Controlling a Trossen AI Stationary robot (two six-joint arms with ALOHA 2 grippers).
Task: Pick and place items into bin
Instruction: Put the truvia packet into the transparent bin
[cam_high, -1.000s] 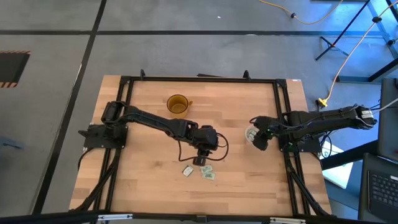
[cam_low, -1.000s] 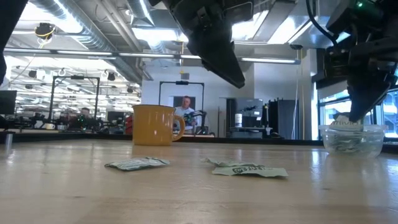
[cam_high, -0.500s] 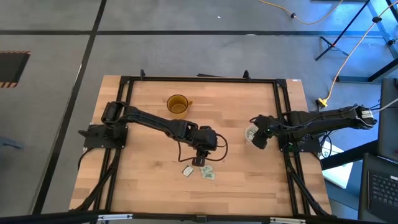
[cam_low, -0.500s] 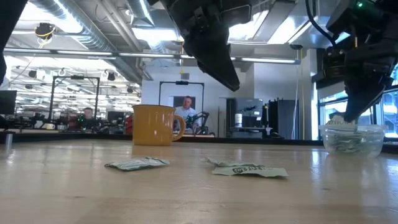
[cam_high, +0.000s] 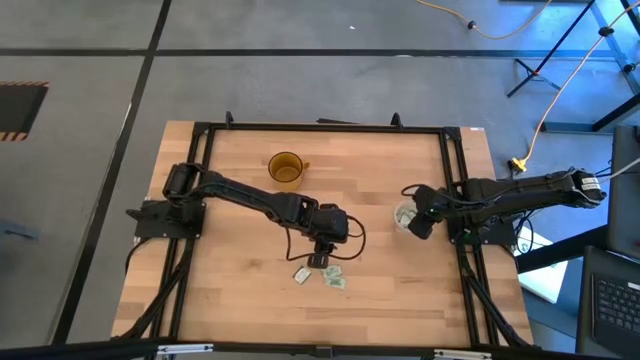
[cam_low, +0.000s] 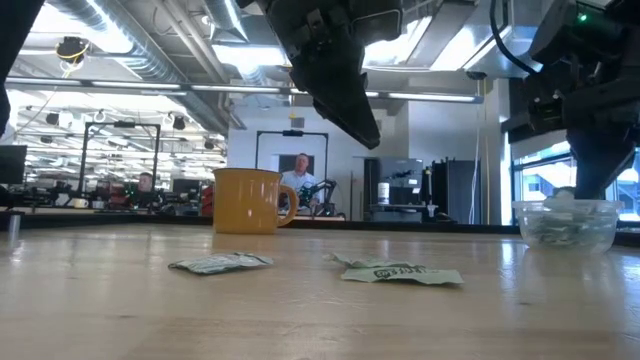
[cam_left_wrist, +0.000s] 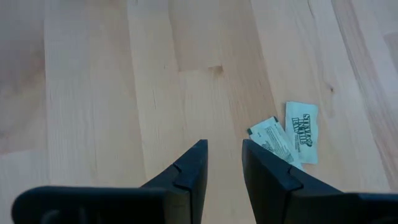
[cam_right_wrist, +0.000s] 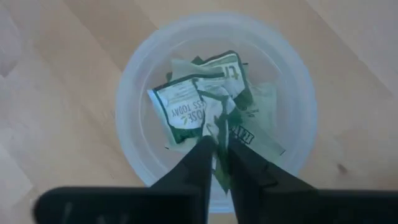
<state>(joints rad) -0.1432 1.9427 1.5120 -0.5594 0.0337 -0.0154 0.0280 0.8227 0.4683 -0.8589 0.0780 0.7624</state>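
Leftmost on the table (cam_high: 230, 260), toward its far edge, stands the amber cup (cam_high: 285, 168) with its handle, upright and well apart from everything else. Next comes the left tool (cam_high: 319, 260), which hangs above the middle of the table nearer the front edge, its 2 fingers parted by a narrow gap with nothing between them. Just beneath and beside it lie 3 items on the bare wood: 1 packet (cam_high: 301, 274) slightly to the left, and 2 packets (cam_high: 334, 277) overlapping each other just to the right. From the left wrist view the overlapping pair (cam_left_wrist: 287, 137) shows pale green and white print, lying flat near the fingertips (cam_left_wrist: 196, 155) but not touching them. At table height the single packet (cam_low: 220, 263) and the pair (cam_low: 400, 272) sit apart from one another, with the left tool (cam_low: 360, 125) clearly raised above them.

Farther right, near the right edge of the table, sits the bin (cam_high: 405, 215), a clear whitish round container holding a crumpled heap of green and white packets (cam_right_wrist: 205, 109). The right tool (cam_high: 416, 224) is directly over the bin (cam_right_wrist: 143, 74), its fingers drawn almost together and just letting go of a green and white packet, tips just above the heap.
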